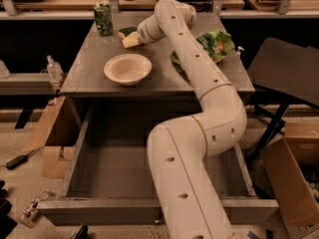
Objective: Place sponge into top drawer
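The sponge (130, 39), a dark green thing, lies at the back of the grey table (89, 78), behind the bowl. My gripper (138, 36) is at the end of the long white arm, right against the sponge's right side. Whether it holds the sponge does not show. The top drawer (104, 208) is pulled out wide below the table front. Its grey inside is bare where it shows, and my arm covers its right half. The small knob (158, 222) shows at the centre of its front panel.
A cream bowl (127, 68) stands in front of the sponge. A green can (103, 18) stands at the back left and a green snack bag (215, 43) at the back right. Cardboard boxes sit on the floor left (52, 133) and right (291, 183). A dark chair (289, 68) stands to the right.
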You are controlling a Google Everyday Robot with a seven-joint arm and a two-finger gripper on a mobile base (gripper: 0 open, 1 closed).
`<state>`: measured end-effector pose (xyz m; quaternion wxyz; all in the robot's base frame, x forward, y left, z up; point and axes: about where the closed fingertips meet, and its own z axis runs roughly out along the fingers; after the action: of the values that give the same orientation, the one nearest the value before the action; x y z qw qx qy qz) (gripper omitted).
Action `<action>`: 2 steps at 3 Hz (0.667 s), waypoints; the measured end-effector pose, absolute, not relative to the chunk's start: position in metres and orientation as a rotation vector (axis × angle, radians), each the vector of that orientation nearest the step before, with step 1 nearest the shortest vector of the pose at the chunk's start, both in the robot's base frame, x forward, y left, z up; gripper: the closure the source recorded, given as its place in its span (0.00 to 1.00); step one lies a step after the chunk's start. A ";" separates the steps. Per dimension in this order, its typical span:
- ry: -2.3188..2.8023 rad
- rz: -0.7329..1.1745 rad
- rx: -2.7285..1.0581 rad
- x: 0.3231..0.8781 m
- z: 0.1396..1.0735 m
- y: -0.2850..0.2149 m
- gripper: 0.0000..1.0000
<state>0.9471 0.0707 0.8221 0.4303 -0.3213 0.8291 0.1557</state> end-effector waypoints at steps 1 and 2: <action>2.068 0.388 -0.801 0.944 0.830 0.071 0.96; 2.068 0.388 -0.801 0.943 0.830 0.071 1.00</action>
<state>0.9434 0.0710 0.8296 0.4304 -0.3213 0.8291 0.1555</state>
